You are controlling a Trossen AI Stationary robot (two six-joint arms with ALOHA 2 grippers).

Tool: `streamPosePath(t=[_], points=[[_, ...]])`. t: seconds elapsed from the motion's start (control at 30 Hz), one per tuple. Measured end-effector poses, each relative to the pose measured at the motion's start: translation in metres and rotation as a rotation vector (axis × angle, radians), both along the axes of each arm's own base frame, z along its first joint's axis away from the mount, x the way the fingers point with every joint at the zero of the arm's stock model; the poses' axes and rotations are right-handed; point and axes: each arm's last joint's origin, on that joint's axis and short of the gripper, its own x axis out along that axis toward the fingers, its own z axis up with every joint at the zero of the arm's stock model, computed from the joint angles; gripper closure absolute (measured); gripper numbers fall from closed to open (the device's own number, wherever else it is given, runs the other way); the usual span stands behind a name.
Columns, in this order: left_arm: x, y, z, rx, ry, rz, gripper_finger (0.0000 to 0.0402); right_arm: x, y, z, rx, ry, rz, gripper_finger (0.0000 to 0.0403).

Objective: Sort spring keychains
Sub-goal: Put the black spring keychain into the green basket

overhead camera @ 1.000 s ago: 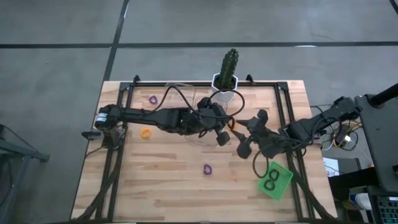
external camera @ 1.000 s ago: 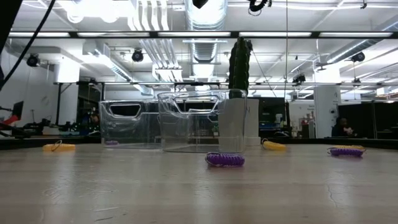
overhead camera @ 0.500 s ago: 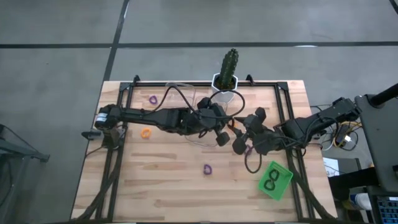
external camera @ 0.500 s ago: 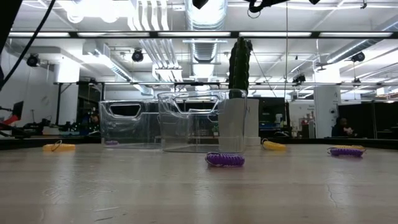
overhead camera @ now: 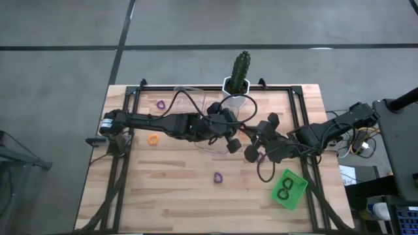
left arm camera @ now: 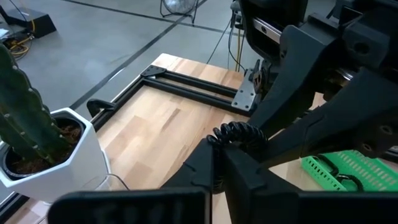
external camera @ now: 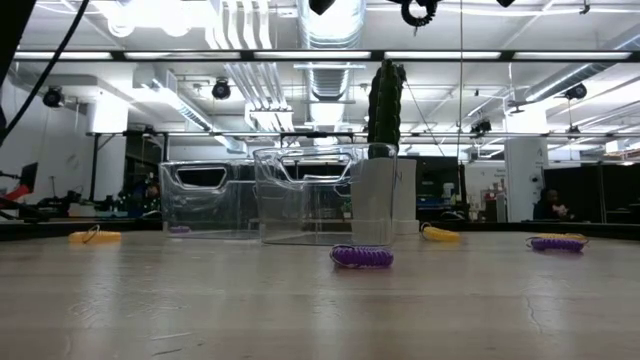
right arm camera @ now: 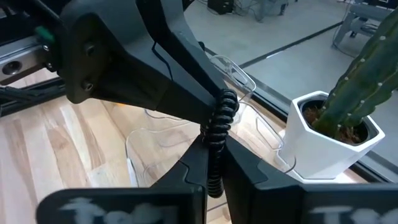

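Wrist views: apparently both hands (overhead camera: pixel 243 138) on black keychain (right arm camera: pixel 219 127).

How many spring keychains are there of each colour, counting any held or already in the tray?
Purple keychains: 3
Orange keychains: 3
Black keychains: 3, two in the green tray, one gripped by the left gripper and right gripper
Total: 9

Even overhead light, soft shadows on the table (overhead camera: pixel 176 189); ceiling lamps (external camera: pixel 150 12) glare in the low view
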Motion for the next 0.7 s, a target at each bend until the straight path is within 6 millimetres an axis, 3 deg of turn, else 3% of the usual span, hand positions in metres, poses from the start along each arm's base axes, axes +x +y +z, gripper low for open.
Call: streamPosePath(t=[0.7], points=[[0.0002, 0.0005, 0.0003, -0.032, -0.017, 0.015, 0.0376, 0.0, 0.0, 0.0, 0.002, 0.0, 0.002, 0.0383]])
